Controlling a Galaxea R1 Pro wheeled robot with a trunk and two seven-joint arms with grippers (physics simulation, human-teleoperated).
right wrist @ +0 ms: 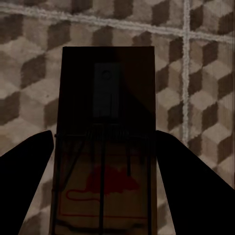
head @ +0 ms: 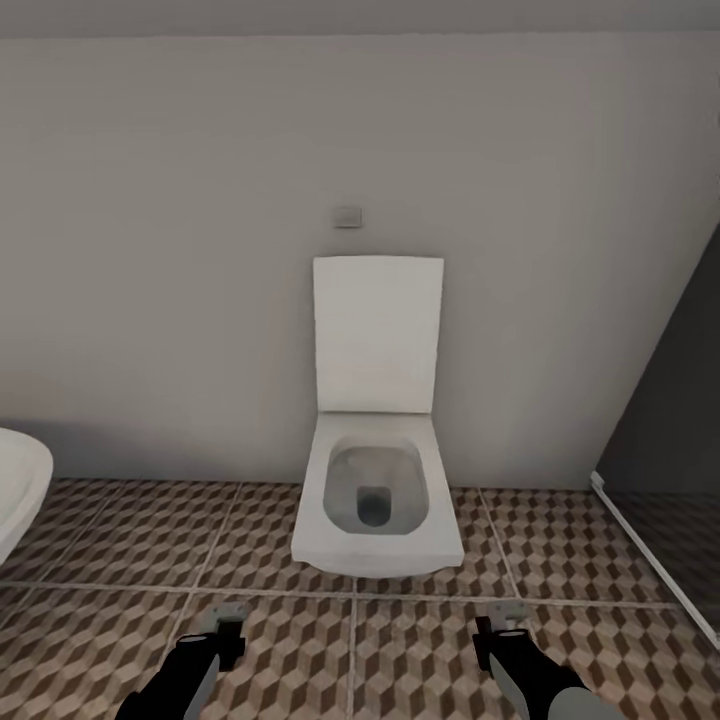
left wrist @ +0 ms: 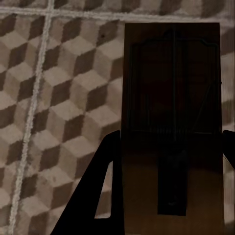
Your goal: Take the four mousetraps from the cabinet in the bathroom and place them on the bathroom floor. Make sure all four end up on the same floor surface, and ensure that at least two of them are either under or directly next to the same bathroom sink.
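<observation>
Head view faces a white toilet (head: 378,500) with its lid raised against a plain wall; the curved white edge of another fixture (head: 18,485) shows at the view's left, too little of it to identify, and a dark glass panel (head: 670,420) stands at the right. The bathroom floor (head: 120,560), cube-patterned tile with pale grout, lies between. Both arms hang low at the near edge of the picture: the left pincer (head: 228,630) and the right pincer (head: 500,625), each above the tiles and short of the toilet. Left wrist view: the left pincer (left wrist: 166,161) is pinching a mousetrap (left wrist: 171,112), a dark fingertip (left wrist: 105,176) pressed to one long edge; the board's long axis runs out along the fingers, away from the palm, with the spring bar toward the far end. Right wrist view: the right pincer (right wrist: 103,166) likewise pinches a second mousetrap (right wrist: 105,98), fingers on both long edges, long axis again along the fingers, the red mouse print at the palm end. Both boards are held off the floor, tiles directly beyond them. Judgement: two traps are in transit; each lies straight ahead of its own pincer, so the coming move is a descent to the tiles, preferably after turning toward the sink, which I cannot locate with certainty
</observation>
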